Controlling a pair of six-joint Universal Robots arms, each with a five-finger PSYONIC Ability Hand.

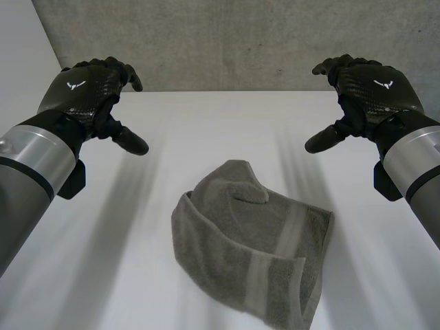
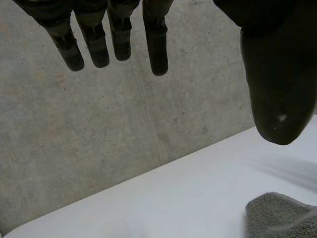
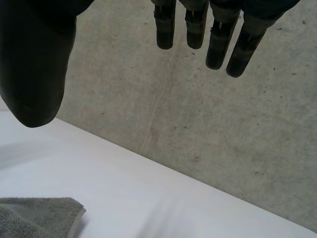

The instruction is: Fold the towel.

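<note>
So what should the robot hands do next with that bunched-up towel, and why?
Probably lower both toward the towel. It lies crumpled on the table, and the left robot hand and right robot hand hover open, one on each side, holding nothing, so reaching its edges likely comes first.

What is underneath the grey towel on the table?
The towel lies crumpled on the white table, partly folded over itself. Its lower layers and the table beneath it are covered.

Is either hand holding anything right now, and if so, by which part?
Nothing is held. The left hand and right hand are open, fingers loosely bent, both apart from the grey towel, which lies crumpled on the white table.
</note>
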